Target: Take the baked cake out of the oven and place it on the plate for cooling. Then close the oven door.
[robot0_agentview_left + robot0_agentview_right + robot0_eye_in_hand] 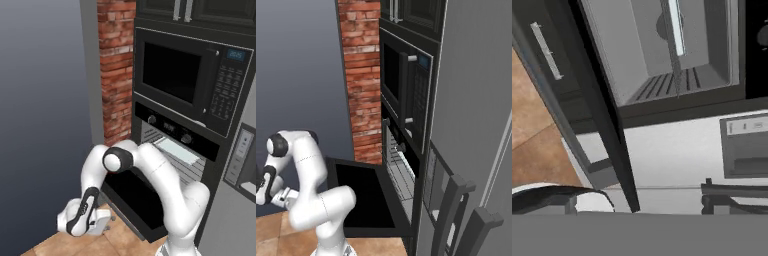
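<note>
One relation is governing the coming move: the oven (pixel 175 150) cavity is lying up and forward of the gripper (pixel 102 222), which is hanging low near the tan floor (pixel 75 245), off the left outer corner of the dropped oven door (pixel 135 197).

Door is lying flat and fully open, its long axis running across the front of the oven; in the right base view the door (pixel 358 195) is sitting between the arm and the cavity, so any reach inward is having to pass over the panel, not under it.

Jaws are standing wide apart, gripping nothing.

Hand view is looking back up at the oven (pixel 662 50): wire rack (pixel 667 85) slats and a pale flat item (pixel 676 25) deep on the rack are showing. Judgement: that pale item is likely the cake or its tray; cannot confirm at this size. In the left base view the same pale slab (pixel 176 149) is resting on the rack just below the knob panel.

Plate: not locating it from these angles.

Microwave (pixel 185 80) is sitting directly above the oven; the gripper is well apart from it.
</note>
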You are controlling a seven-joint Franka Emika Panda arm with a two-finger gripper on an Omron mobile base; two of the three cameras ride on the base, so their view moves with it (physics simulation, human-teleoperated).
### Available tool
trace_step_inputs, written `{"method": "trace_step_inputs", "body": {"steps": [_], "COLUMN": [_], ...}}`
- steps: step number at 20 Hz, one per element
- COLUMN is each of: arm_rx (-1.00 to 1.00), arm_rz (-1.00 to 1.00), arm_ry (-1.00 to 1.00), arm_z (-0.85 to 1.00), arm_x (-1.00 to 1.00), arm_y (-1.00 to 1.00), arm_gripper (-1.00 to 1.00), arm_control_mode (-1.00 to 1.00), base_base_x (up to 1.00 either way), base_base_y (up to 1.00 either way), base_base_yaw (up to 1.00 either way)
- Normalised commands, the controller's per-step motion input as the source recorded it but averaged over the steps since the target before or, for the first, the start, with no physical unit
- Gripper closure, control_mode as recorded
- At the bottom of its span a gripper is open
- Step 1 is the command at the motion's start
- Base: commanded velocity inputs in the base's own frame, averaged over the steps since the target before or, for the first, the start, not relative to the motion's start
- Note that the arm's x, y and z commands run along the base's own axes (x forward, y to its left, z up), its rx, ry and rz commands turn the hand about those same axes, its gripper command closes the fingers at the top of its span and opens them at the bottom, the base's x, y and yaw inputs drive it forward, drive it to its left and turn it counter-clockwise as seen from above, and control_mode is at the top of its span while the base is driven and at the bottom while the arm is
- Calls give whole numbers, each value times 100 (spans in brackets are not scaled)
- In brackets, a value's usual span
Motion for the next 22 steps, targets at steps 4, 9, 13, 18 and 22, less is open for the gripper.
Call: {"method": "trace_step_inputs", "body": {"steps": [4,9,13,18,22], "arm_rx": [-17,-5,0,0,0], "arm_rz": [4,4,5,4,3], "arm_ry": [0,0,0,0,0], "arm_z": [-53,-47,-44,-46,-47], "arm_x": [41,32,29,33,31], "arm_y": [8,0,-1,-18,-22], "arm_gripper": [-100,-100,-100,-100,-100], "arm_control_mode": [-100,-100,-100,-100,-100], "base_base_x": [0,0,0,0,0], "base_base_y": [0,0,0,0,0], "base_base_yaw": [0,0,0,0,0]}}
